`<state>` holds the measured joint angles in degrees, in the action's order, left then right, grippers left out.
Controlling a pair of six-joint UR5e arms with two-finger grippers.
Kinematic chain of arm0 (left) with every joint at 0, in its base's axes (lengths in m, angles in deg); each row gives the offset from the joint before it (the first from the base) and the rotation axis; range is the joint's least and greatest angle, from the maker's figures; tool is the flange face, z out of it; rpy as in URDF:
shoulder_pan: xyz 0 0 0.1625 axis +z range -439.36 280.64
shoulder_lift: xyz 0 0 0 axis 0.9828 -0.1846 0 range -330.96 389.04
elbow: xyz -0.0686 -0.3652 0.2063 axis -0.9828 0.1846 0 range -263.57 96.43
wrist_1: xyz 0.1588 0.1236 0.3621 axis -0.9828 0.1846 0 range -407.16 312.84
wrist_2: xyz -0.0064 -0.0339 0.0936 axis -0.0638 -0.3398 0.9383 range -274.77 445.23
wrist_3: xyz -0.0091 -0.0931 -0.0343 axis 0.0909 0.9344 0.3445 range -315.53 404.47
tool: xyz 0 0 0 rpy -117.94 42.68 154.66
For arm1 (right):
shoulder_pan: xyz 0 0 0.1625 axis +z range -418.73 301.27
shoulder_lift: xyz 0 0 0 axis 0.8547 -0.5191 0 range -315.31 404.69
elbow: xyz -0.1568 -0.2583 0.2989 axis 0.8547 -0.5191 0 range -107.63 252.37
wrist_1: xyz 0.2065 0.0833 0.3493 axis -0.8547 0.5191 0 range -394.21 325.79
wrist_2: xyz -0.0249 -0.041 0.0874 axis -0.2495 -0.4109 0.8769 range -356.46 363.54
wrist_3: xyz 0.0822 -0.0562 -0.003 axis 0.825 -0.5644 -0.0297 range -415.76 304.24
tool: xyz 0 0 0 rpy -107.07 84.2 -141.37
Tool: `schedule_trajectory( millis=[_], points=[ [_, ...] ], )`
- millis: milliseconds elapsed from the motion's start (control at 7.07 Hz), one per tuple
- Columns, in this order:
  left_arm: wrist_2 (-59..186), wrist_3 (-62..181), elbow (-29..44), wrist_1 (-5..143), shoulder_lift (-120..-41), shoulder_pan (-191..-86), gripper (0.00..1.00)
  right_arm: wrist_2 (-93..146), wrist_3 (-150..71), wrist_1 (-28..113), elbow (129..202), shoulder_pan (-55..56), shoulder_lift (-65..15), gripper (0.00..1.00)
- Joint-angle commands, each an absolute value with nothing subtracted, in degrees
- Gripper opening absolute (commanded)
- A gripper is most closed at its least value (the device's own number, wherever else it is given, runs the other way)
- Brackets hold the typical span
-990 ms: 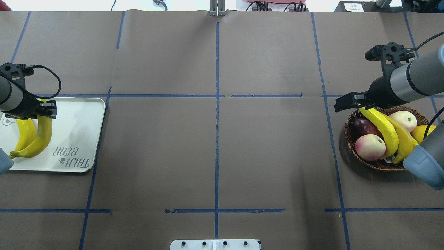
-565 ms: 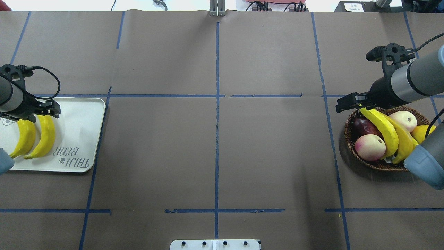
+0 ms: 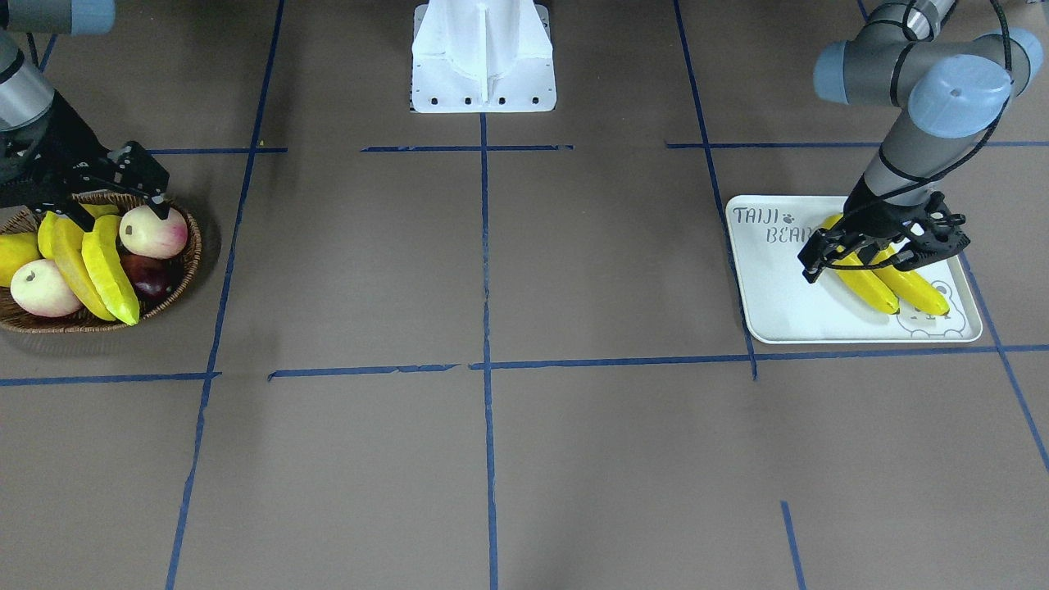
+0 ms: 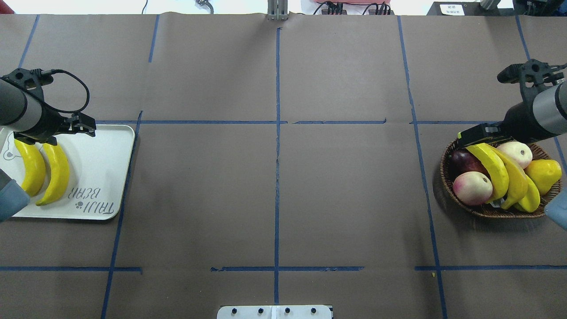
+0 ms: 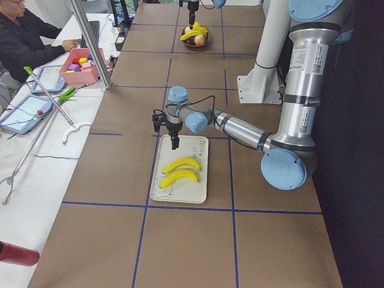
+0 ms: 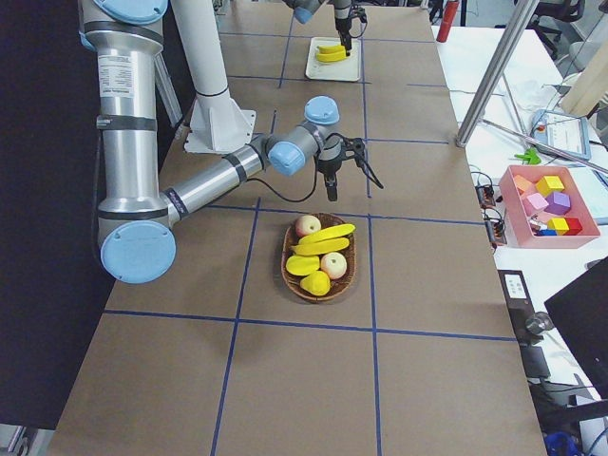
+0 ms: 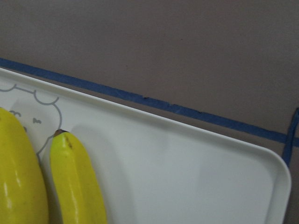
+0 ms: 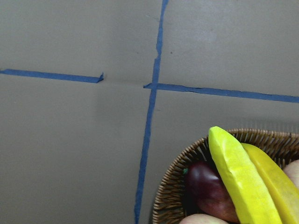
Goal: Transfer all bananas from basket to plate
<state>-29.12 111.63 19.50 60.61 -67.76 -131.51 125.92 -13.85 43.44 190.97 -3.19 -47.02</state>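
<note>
Two bananas (image 4: 55,173) (image 4: 31,168) lie side by side on the white plate (image 4: 102,177) at the left, and both show in the left wrist view (image 7: 77,186). My left gripper (image 3: 885,256) hangs open just above their far ends, holding nothing. Two more bananas (image 4: 489,166) (image 4: 514,177) rest across the fruit in the wicker basket (image 4: 487,212) at the right. Over the basket's far-left rim my right gripper (image 4: 478,134) hovers open and empty, above the bananas' tips (image 8: 233,172).
The basket also holds two peaches (image 4: 471,188), a dark plum (image 4: 465,160), a stubby yellow fruit (image 4: 545,173) and a yellow-green starfruit (image 4: 529,199). Blue tape lines cross the brown table. A white mount (image 3: 483,57) stands at the robot's side. A person sits beyond the table's end (image 5: 24,36).
The left gripper let go of the second banana, which now lies flat beside the first, and drew up and away. The right gripper shifted rightward over the basket.
</note>
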Motion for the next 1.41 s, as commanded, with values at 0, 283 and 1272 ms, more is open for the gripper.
schedule_trajectory(
  millis=[0,283,1272],
  points=[
    [-29.3,118.0,19.8,60.2,-71.8,-131.2,1.00,126.8,-24.5,41.6,190.0,0.1,-53.0,1.00],
    [-29.0,123.5,19.6,60.2,-74.7,-128.1,1.00,134.0,-26.5,40.4,188.9,4.0,-58.5,1.00],
    [-28.7,125.0,19.9,60.3,-75.2,-127.5,1.00,135.5,-12.1,15.8,173.4,0.4,-57.6,1.00]
  ],
)
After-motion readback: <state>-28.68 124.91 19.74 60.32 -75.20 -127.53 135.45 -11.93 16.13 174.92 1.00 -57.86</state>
